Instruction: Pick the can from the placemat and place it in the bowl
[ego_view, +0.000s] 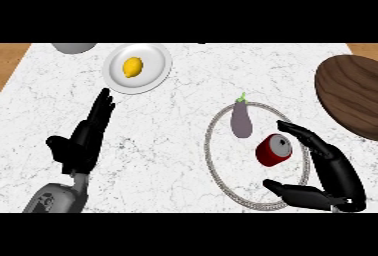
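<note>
Red can (275, 149) on placemat (215, 150), between fingers and thumb of open right hand (334, 172).

The can (275, 149) is red with a grey top, tilted, at the lower right of the frame on the round placemat (218, 165) with a grey rope-like rim. The wooden brown bowl (353, 95) lies at the right edge.
</note>
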